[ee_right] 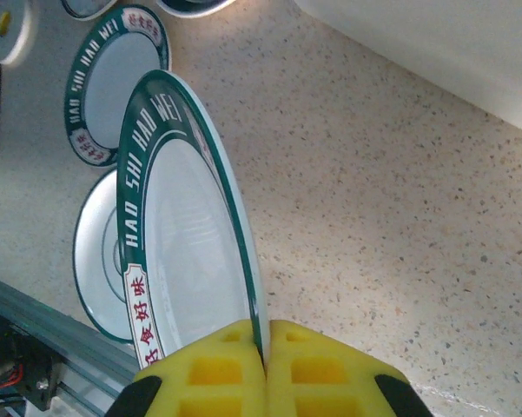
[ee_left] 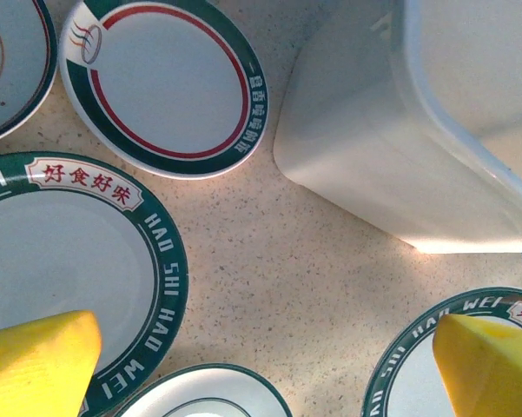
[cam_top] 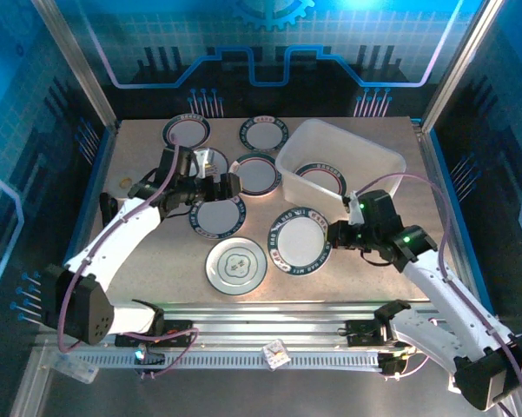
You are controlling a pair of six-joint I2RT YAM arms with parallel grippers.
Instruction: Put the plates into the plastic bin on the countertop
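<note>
Picking up a plate now. Pinched tight by the right fingers (ee_right: 243, 365) at its rim: a green-edged HAO SHI WEI plate (ee_right: 191, 261), tipped up off the counter (cam_top: 330, 282), near the white plastic bin (cam_top: 287, 165). Spread wide and holding nothing: the left fingers (cam_top: 229, 184), over more plates (ee_left: 69, 261). Next, need to lift it over the bin wall and lay it down softly by the plate inside (cam_top: 320, 178)

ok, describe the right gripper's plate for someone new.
Find the white plastic bin, far right of the countertop. Nearer the arms is a green-rimmed HAO SHI WEI plate. Unlike its twin further left, its rim is pinched by the right gripper.
</note>
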